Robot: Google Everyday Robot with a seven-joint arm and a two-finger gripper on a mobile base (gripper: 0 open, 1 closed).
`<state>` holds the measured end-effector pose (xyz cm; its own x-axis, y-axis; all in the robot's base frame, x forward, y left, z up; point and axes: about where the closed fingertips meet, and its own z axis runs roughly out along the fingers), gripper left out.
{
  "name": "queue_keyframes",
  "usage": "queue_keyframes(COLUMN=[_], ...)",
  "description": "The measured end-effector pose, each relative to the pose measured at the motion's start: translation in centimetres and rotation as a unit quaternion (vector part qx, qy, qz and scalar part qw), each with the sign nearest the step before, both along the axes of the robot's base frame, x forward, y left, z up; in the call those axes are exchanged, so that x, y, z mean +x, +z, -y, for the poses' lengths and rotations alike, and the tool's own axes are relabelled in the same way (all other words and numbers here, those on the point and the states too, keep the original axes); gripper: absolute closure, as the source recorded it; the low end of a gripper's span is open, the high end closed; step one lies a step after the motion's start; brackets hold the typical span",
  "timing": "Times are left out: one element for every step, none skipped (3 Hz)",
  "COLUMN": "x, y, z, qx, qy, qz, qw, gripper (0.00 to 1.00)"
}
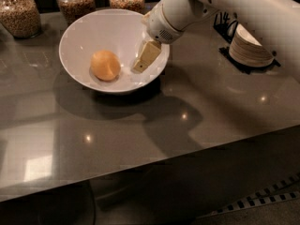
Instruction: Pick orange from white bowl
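The orange [105, 65] lies inside the large white bowl [84, 29], a little left of the bowl's middle. The bowl stands on the grey counter at the back left. My gripper [145, 60] hangs from the white arm that comes in from the upper right. Its cream fingers reach down inside the bowl's right side, a short way to the right of the orange and apart from it.
Three glass jars of grains [18, 13] stand along the back edge behind the bowl. A stack of small white plates [248, 48] sits on a dark rack at the right. The counter's front edge [140, 170] runs across the lower part of the view.
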<state>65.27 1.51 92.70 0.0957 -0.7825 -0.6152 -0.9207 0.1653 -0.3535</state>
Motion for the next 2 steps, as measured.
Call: queue_keyframes(x=[0.6,0.6], y=[-1.1,-1.8], z=[-2.0,-3.8], qx=[0.016,0.025], qy=[0.017,0.036], qz=[-0.011,-0.023], qw=[0.9997,0.9988], gripper=[0.26,0.36])
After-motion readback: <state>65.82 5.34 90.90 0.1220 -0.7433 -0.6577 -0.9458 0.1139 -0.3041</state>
